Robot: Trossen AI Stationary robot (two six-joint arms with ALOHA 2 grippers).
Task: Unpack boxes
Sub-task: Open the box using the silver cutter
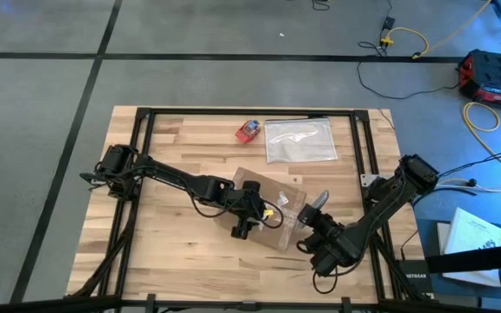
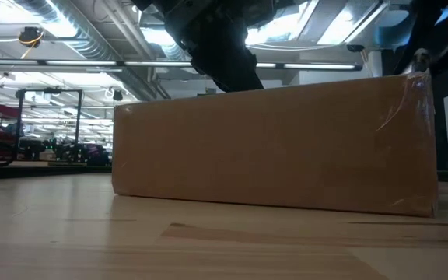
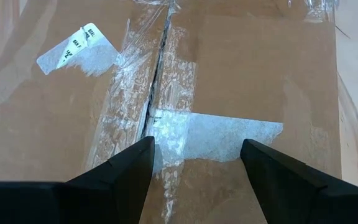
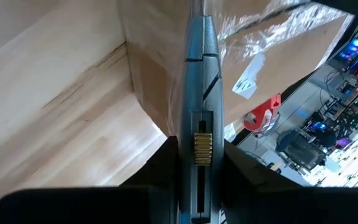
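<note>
The shallow brown cardboard box (image 1: 272, 207) lies flat mid-table, its top seam (image 3: 157, 74) covered in clear tape; it fills the low view (image 2: 274, 144). My left gripper (image 1: 249, 213) is over the box's left part, open, its fingers (image 3: 135, 162) standing on either side of a white tape patch (image 3: 216, 134). My right gripper (image 1: 314, 224) is at the box's right side, shut on a grey box cutter (image 1: 321, 201). My left gripper slants down over the box top; I cannot tell whether its fingertips touch the cardboard. My right gripper pinches the cutter's handle (image 4: 201, 163) between its two fingers. The cutter lies along the fingers and sticks out ahead of them, slider side (image 4: 202, 149) up, lifted clear of the table. Its front end (image 4: 196, 25) is by the box's taped edge; touching cannot be told.
A clear silvery plastic bag (image 1: 301, 141) and a small red-and-blue object (image 1: 249, 130) lie at the table's far side. Bare wood shows to the left and along the near edge (image 1: 172, 261). A black frame (image 1: 250, 111) borders the table.
</note>
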